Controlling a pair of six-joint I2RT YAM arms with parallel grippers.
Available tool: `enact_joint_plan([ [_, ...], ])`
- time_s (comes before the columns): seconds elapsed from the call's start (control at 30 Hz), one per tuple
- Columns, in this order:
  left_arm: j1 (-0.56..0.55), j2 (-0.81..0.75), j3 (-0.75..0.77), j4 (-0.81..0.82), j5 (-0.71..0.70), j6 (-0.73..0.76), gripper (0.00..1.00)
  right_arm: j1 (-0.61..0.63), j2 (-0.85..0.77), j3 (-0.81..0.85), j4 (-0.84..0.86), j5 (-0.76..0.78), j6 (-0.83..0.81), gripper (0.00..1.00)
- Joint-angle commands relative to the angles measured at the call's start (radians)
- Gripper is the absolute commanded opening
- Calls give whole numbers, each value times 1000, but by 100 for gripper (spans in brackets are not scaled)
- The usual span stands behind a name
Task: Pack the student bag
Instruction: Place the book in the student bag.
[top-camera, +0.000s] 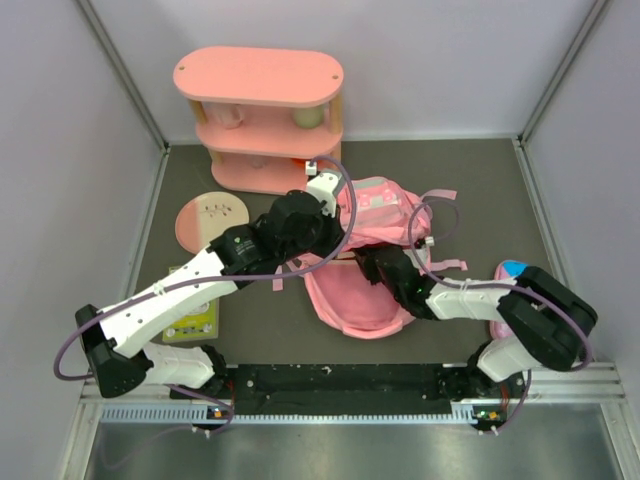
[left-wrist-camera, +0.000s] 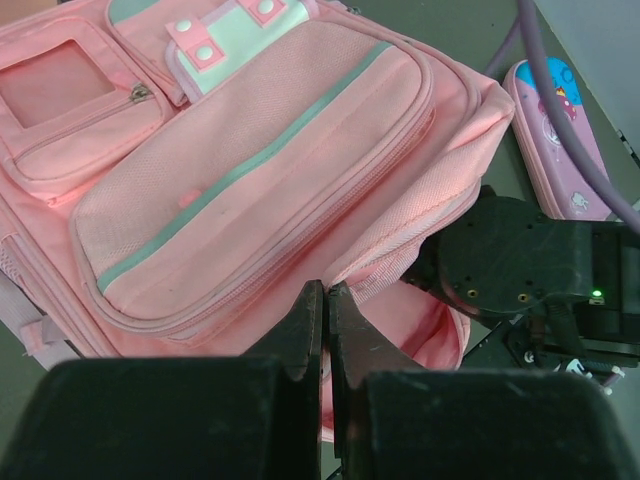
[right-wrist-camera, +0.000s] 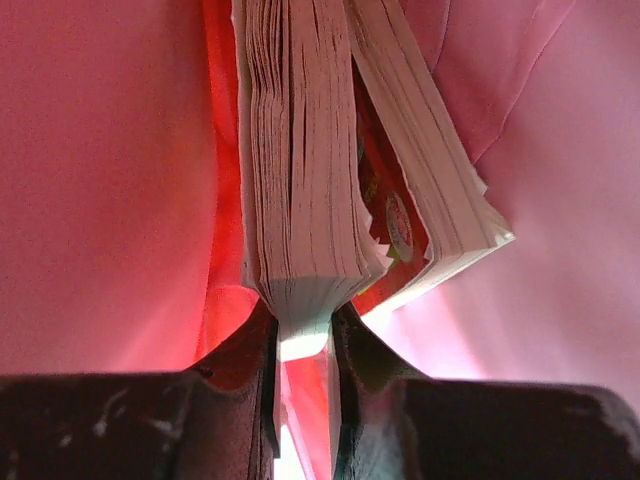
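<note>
Right gripper (right-wrist-camera: 303, 335) clamps a book (right-wrist-camera: 300, 180) in the student bag (top-camera: 385, 208), lengthwise near-to-far, mouth nearest; left gripper (left-wrist-camera: 325, 300) closed

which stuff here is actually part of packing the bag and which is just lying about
In the job:
- student bag
- book clamped in the right end effector, inside the bag
- left end effector, shut at the bag's edge

Lying about:
- pink three-tier shelf
- round pink board
- pencil case
- yellow-green card by the left arm

Soft woven cloth student bag (left-wrist-camera: 250, 170), matt paper book pages (right-wrist-camera: 300, 180) (rough-cut edges)
</note>
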Motion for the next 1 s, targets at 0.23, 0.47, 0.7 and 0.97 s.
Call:
enact_joint_plan([
  [0.23, 23, -64, -18, 125, -17, -25, 0, -5, 91, 27, 101, -10, -4, 43],
  [0.47, 35, -67, -30, 127, -11, -26, 0, -5, -48, -75, 80, -60, -76, 74],
  [0.7, 46, -67, -46, 131, -6, -32, 0, 21, -330, -115, -40, -142, -359, 84],
  [0.97, 54, -70, -110, 156, -17, -64, 0, 242, -760, -83, -486, -48, -499, 82],
])
